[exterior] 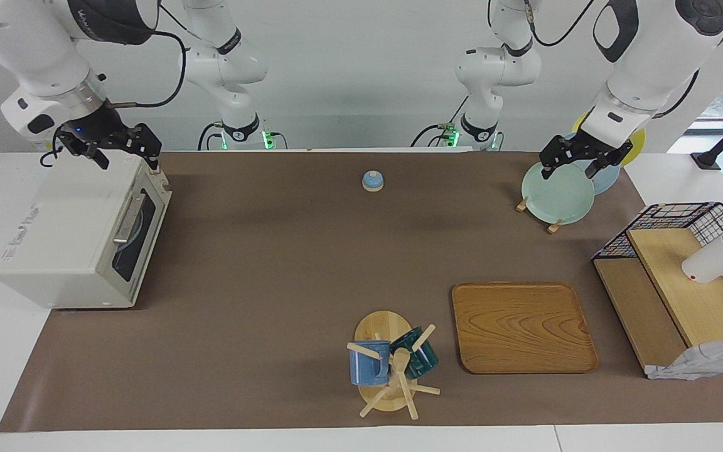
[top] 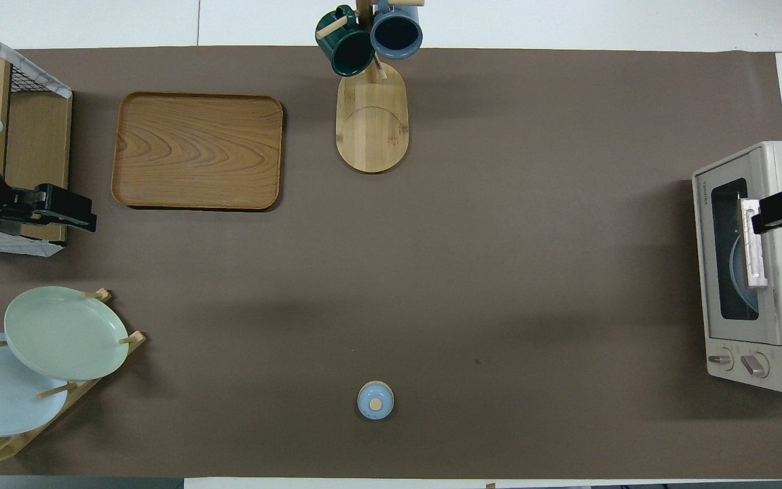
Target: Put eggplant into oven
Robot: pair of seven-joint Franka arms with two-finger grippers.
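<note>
Eggplant shows nowhere on the counter [exterior: 261,263]; oven [exterior: 79,232] door is closed. Right gripper [exterior: 124,150] above it and waiting left gripper [exterior: 578,164] have jaws spread, empty.

The middle of the desk [exterior: 261,263] lies open in front of the oven [exterior: 79,232], whose door is closed. Obstacles ring it: a small blue bell [exterior: 372,181] near the robots, the mug tree [exterior: 391,370] and wooden tray [exterior: 523,326] farther out, the plate rack [exterior: 556,191] toward the left arm's end.
</note>
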